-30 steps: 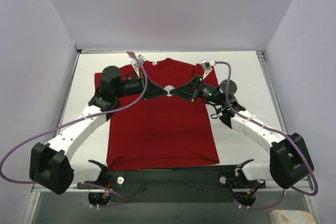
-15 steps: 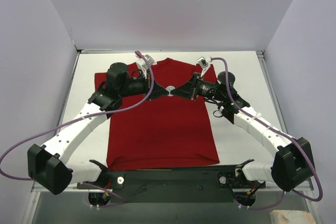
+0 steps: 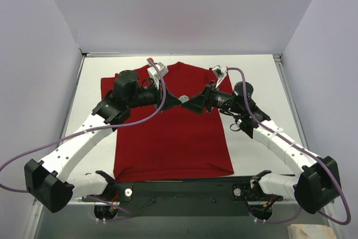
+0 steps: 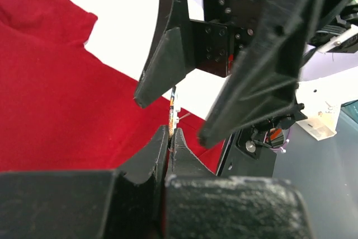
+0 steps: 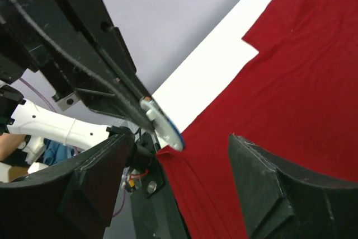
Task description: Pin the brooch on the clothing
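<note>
White table (image 3: 257, 71), grey walls, red T-shirt (image 3: 168, 138) flat on it. My L gripper (image 4: 170, 137) is clamped tight on the brooch (image 5: 162, 124) at the upper chest. Can't tell if the pin's in cloth. R gripper (image 5: 182, 141) stands wide and empty, straddling it. Risk imo: thin one-sided pinch, so the brooch could twist or drop.

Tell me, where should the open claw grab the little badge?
Probably its free half, pinched across the flat faces. The badge is held flat side up over the shirt, the left gripper clamping one side, so the open right gripper should come from the opposite side.
</note>
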Controlling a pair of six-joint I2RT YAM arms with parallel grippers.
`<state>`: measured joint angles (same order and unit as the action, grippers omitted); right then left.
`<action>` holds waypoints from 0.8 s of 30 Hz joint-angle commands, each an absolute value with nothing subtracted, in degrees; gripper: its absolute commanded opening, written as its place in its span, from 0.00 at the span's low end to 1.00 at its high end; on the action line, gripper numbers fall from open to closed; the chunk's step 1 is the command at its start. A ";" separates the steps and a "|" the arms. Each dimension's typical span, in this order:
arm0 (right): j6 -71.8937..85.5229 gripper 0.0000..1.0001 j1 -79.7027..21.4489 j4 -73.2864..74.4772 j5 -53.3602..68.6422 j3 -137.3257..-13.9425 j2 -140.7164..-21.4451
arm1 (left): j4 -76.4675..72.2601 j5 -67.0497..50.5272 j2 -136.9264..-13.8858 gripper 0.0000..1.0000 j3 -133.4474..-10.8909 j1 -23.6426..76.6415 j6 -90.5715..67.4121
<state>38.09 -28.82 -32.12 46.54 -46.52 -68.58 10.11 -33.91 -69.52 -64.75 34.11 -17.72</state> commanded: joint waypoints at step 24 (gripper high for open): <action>39.20 0.96 -23.99 -41.49 43.42 -41.22 -60.73 | 12.04 -21.36 -66.80 0.00 -64.42 33.13 -14.68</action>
